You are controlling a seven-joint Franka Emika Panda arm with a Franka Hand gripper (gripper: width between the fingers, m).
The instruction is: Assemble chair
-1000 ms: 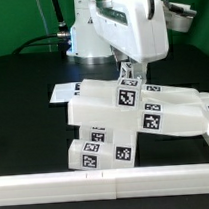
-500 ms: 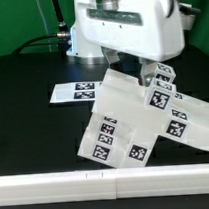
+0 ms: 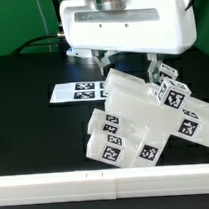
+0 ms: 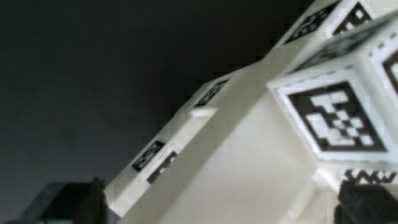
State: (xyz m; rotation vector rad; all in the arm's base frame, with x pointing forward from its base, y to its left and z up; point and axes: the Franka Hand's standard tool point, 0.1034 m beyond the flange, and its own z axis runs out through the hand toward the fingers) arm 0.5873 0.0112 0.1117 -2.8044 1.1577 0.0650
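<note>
The chair (image 3: 144, 120) is a blocky white assembly of tagged parts that stands tilted on the black table, its top leaning toward the exterior view's right. My gripper (image 3: 126, 69) hangs right over its upper end. One finger (image 3: 102, 61) is on the exterior view's left of the top slab and the other finger (image 3: 151, 66) is on its right. The jaws stand wide open around the slab without pinching it. In the wrist view the chair (image 4: 249, 140) fills the picture between my dark fingertips (image 4: 89, 205), and my gripper (image 4: 222, 205) straddles it.
The marker board (image 3: 74, 92) lies flat on the table behind the chair, on the exterior view's left. A long plain white rail (image 3: 107, 180) runs along the front edge. A black cable (image 3: 29, 43) sits at the back left.
The jaws have spread wide. The chair has tipped from a squarer stance to a slant toward the exterior view's right, and the gripper body now looms larger over it.
</note>
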